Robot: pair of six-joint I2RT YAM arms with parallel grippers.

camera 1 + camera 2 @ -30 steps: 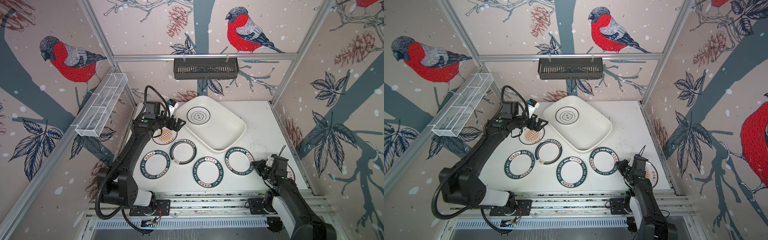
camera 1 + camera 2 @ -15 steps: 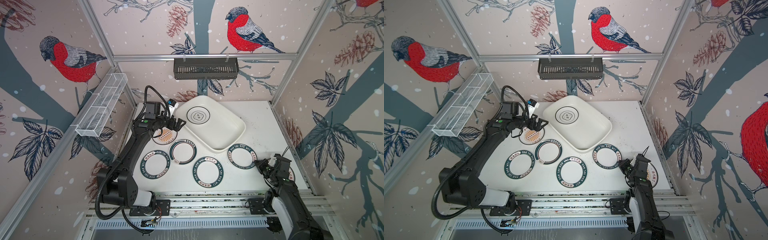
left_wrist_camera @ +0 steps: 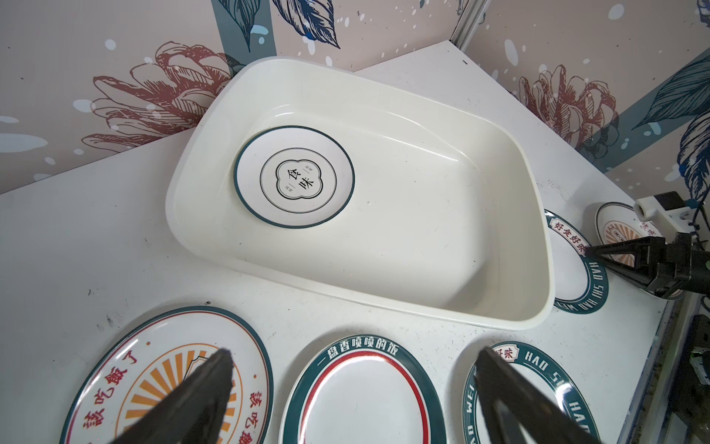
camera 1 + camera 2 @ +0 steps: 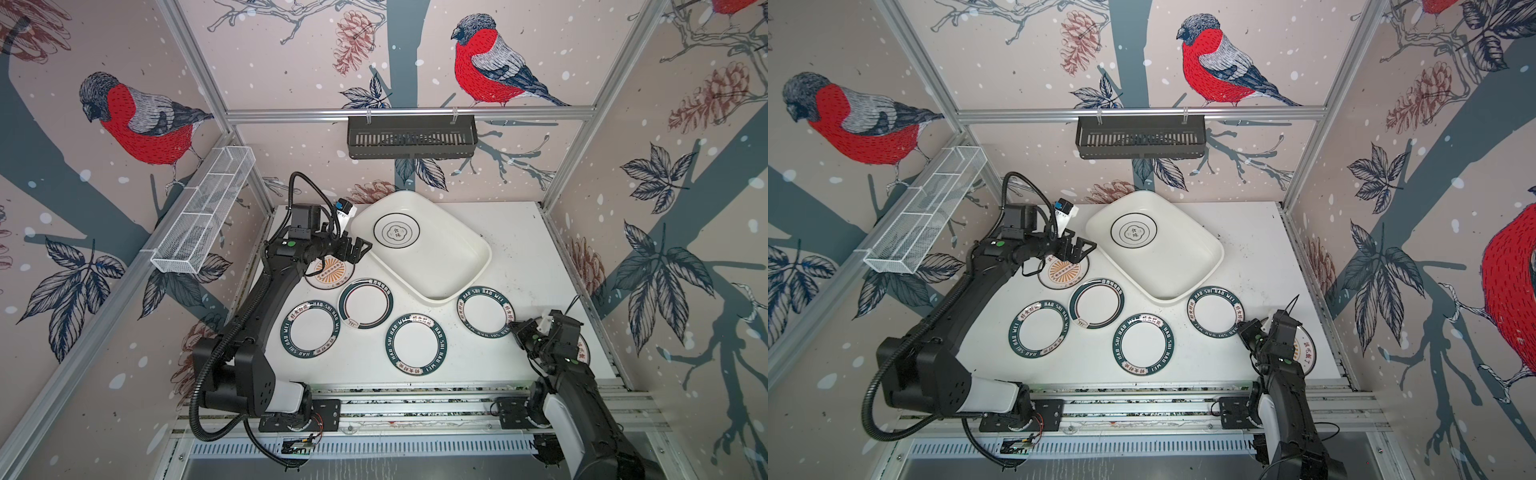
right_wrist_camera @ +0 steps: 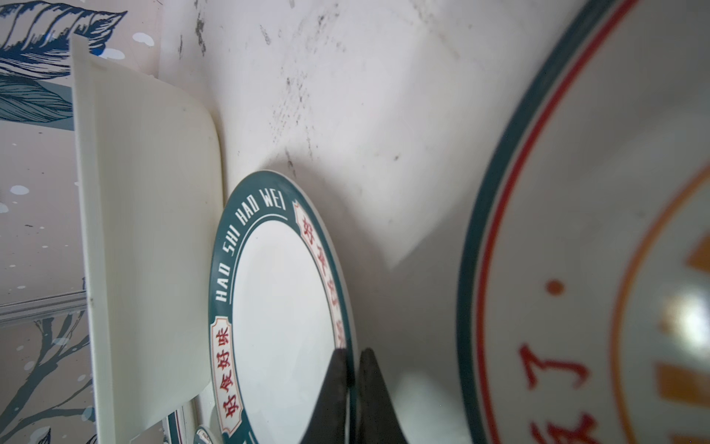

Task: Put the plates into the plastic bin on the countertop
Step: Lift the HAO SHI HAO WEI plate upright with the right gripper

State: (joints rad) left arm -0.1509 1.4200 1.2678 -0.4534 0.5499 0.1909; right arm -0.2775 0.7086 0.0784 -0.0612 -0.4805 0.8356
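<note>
The white plastic bin (image 4: 453,266) lies at the back of the countertop (image 4: 523,257) with one plate (image 4: 396,232) inside. Several plates lie in front of it. My right gripper (image 4: 517,328) is shut on the near rim of a teal-rimmed plate (image 4: 485,311) beside the bin's front corner; the wrist view shows the fingers (image 5: 338,369) pinching that rim (image 5: 284,307). A sunburst plate (image 4: 584,353) sits partly under the right arm. My left gripper (image 4: 361,249) hangs open and empty over another sunburst plate (image 4: 329,272), next to the bin's left rim.
More plates (image 4: 365,303) (image 4: 314,329) (image 4: 415,345) lie in a row across the front middle. A black slotted basket (image 4: 411,137) hangs on the back wall, and a white wire basket (image 4: 203,216) on the left wall. Aluminium framing (image 4: 557,257) edges the table.
My right gripper has closed onto the teal plate's rim, and that plate has shifted a little toward the bin. The left arm has not moved.
</note>
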